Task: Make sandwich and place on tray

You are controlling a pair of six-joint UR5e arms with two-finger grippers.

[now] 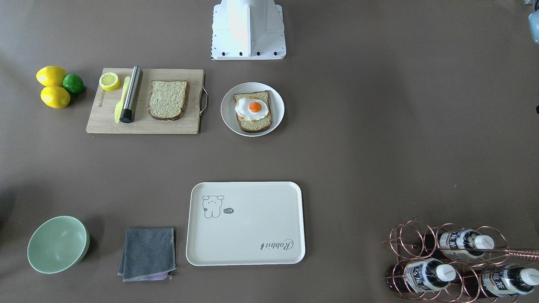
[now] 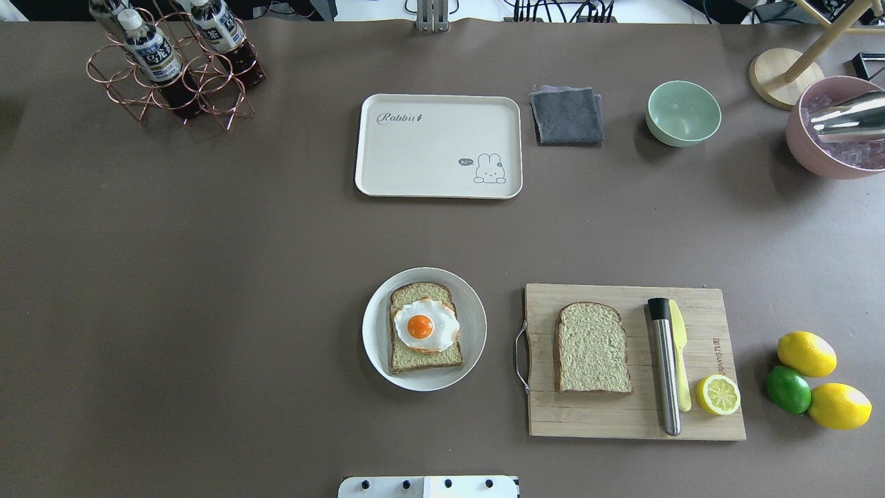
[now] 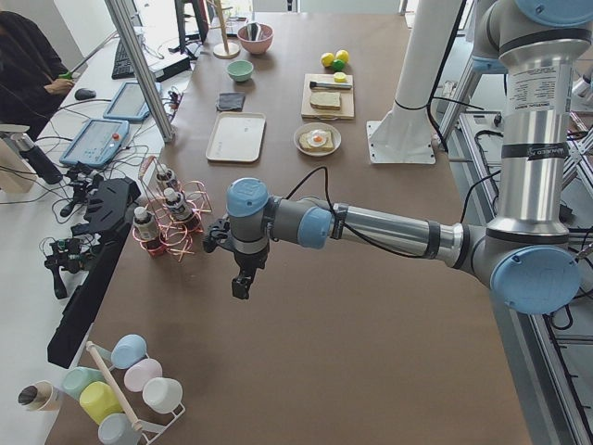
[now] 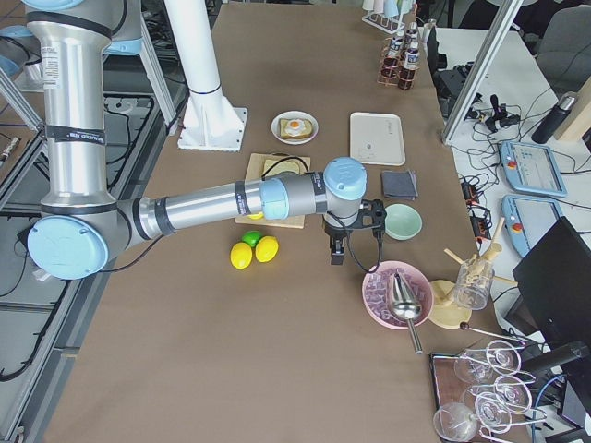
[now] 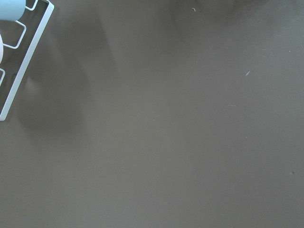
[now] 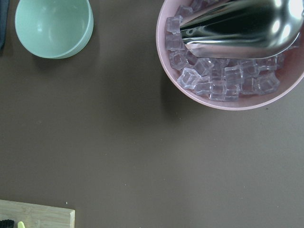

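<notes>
One bread slice point(image 2: 415, 294) lies on a round white plate point(image 2: 377, 346) with a white fried egg point(image 2: 426, 325) with an orange yolk on top. A second bread slice point(image 2: 593, 348) lies bare on the wooden cutting board point(image 2: 622, 418). The cream tray point(image 2: 438, 145) with "Rabbit" script lies empty at the far middle of the table. My left gripper point(image 3: 243, 283) hovers near the bottle rack, far from the food. My right gripper point(image 4: 337, 254) hovers beside the green bowl. Neither shows in the overhead or front view, so I cannot tell if they are open or shut.
On the board lie a metal cylinder point(image 2: 664, 366), a yellow knife point(image 2: 680, 360) and a lemon half point(image 2: 718, 395). Two lemons and a lime point(image 2: 788, 389) sit right of it. A grey cloth point(image 2: 567, 115), green bowl point(image 2: 683, 113), pink ice bowl point(image 2: 836, 128) and bottle rack point(image 2: 173, 62) line the far side.
</notes>
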